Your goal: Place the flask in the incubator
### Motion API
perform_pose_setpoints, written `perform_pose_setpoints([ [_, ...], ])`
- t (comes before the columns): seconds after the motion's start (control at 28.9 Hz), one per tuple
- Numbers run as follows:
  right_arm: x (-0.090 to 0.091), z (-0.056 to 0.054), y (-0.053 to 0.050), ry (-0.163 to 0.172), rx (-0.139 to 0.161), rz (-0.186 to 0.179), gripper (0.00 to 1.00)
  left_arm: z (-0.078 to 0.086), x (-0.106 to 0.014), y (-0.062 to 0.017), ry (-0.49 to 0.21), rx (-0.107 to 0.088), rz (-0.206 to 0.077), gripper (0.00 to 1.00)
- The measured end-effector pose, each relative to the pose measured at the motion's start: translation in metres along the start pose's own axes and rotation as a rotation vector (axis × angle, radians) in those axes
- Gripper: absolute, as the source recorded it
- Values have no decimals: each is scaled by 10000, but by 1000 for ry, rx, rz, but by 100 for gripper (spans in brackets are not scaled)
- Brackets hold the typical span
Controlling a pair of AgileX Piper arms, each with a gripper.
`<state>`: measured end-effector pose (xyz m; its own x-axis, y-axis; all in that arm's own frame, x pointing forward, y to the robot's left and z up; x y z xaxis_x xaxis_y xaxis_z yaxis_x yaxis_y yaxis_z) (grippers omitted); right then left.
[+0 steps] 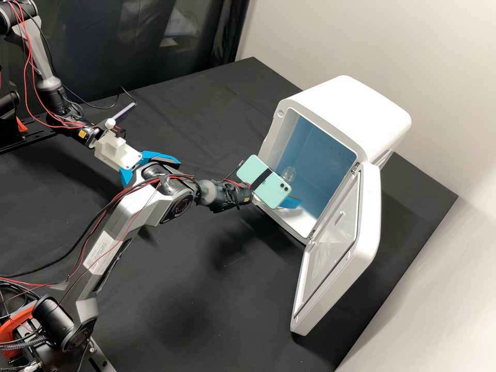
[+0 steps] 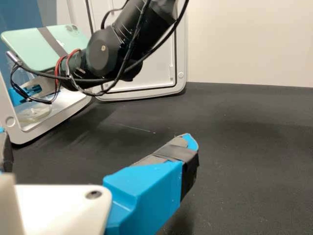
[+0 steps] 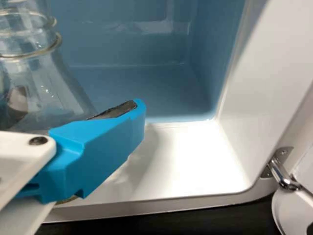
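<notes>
Clear glass conical flask [image 3: 34,73] is inside white box incubator [image 1: 351,108] with blue interior, near front opening. White hinged door [image 1: 336,253] hangs open on near right. Right gripper [image 1: 292,203] reaches inside; I judge it open beside flask body. Left gripper [image 1: 150,157] is far left over black bench [image 1: 206,289]; open or closed, I cannot tell. Remaining, I think: pull arm out.

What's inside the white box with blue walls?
A clear glass flask sits inside the incubator, the right gripper beside it. In the high view, a green phone on that arm covers the flask's lower part.
</notes>
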<state>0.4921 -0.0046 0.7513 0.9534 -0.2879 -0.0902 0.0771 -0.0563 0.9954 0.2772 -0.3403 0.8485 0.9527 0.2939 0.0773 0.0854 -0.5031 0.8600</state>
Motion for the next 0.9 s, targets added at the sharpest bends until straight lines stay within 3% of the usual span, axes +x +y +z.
perform_pose_setpoints([
  [0.14, -15, 23, -21, 7, -9, -1, 100, 0, 0, 0, 0, 0, 0, 100],
  [0.28, -55, 35, -10, 10, 12, -4, 100, 0, 0, 0, 0, 0, 0, 100],
  [0.35, -104, 42, 27, 11, 39, -7, 100, 0, 0, 0, 0, 0, 0, 100],
  [0.52, -246, 113, 68, 6, 44, -33, 100, 0, 0, 0, 0, 0, 0, 100],
  [0.76, -432, 247, 191, 12, 65, -5, 100, 0, 0, 0, 0, 0, 0, 100],
  [0.9, -503, 312, 223, 20, 46, 6, 100, 0, 0, 0, 0, 0, 0, 100],
])
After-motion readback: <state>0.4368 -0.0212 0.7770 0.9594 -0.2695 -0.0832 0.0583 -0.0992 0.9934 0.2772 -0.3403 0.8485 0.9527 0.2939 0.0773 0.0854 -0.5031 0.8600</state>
